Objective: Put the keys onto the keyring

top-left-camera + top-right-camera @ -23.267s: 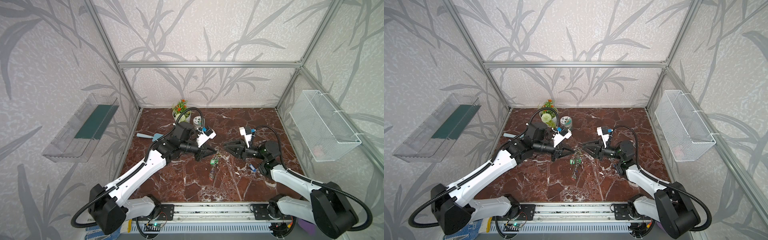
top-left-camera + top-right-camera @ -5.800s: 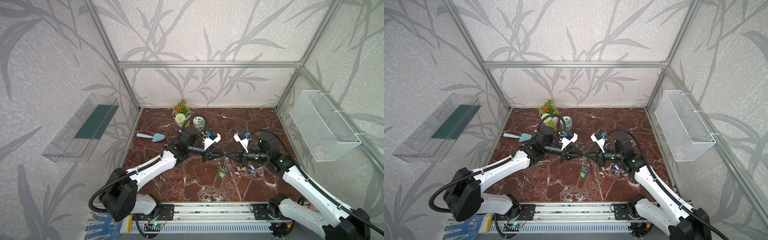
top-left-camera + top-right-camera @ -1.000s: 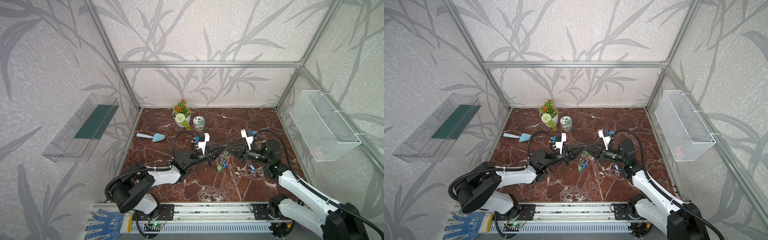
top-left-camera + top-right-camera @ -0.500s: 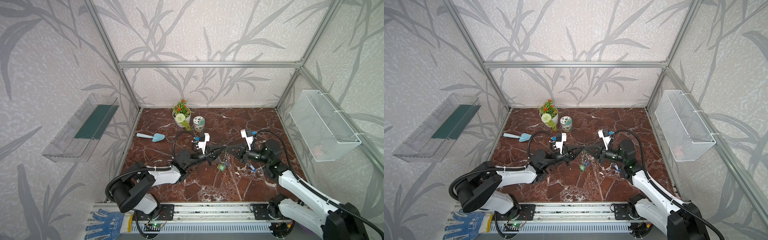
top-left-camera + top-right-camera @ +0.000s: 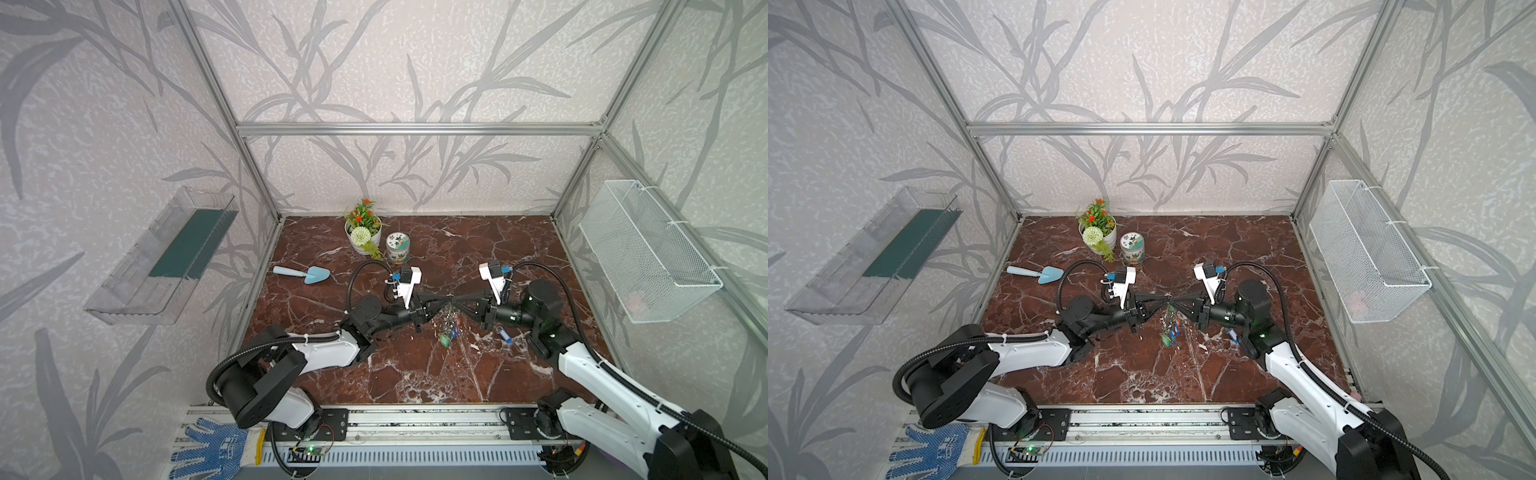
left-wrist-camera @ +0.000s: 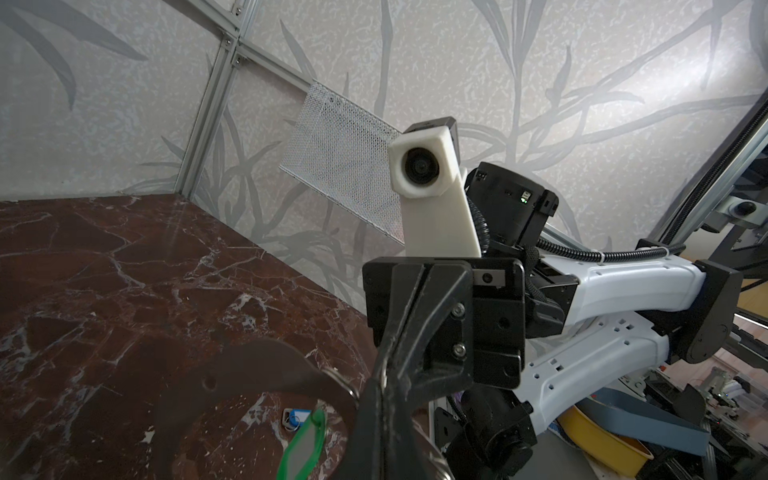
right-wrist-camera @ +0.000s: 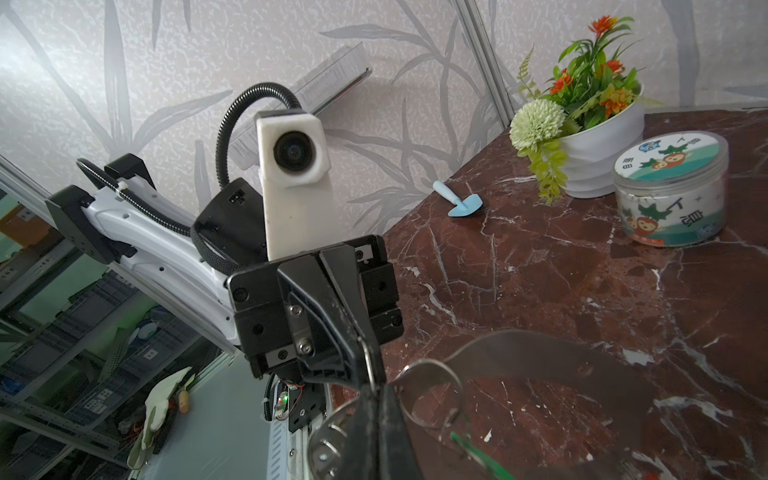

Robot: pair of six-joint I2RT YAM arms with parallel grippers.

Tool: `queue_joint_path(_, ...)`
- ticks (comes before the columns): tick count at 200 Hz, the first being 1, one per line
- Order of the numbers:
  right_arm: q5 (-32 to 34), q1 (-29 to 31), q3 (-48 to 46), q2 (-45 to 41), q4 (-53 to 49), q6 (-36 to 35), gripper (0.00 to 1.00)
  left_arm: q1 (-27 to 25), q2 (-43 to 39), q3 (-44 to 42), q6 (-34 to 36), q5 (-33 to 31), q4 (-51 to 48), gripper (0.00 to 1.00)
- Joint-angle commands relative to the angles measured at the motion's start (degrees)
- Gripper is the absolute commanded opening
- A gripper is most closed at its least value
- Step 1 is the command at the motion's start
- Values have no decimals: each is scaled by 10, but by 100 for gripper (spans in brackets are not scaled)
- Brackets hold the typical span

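Currently left gripper [image 5: 442,300] and right gripper [image 5: 459,300] meet tip to tip, jaws pressed together. Left pinches keyring [image 6: 249,365] edge; whether right pinches keyring or split ring [image 6: 341,377], cannot tell. Keyring hangs at tips, off table [image 5: 374,374]. Several keys [image 5: 451,326] dangle below, apparently attached. One blue key [image 5: 504,333] lies beside right gripper: likely remaining.
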Motion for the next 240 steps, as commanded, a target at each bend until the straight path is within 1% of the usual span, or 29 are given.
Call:
queue_joint_path(1, 3, 3, 26, -12, -28, -51, 0, 14, -30, 6, 11, 48, -38, 1)
queue_joint_path(42, -2, 3, 45, -2, -59, -75, 0, 29, -50, 19, 36, 89, -100, 8)
queue_joint_path(76, -7, 3, 48, 1, -77, -86, 0, 32, -47, 29, 42, 104, -119, 9)
queue_joint_path(134, -14, 4, 49, 7, -83, -89, 0, 36, -41, 37, 37, 110, -118, 10)
queue_joint_path(240, -14, 5, 49, 9, -78, -83, 0, 34, -8, 48, 20, 152, -99, 14)
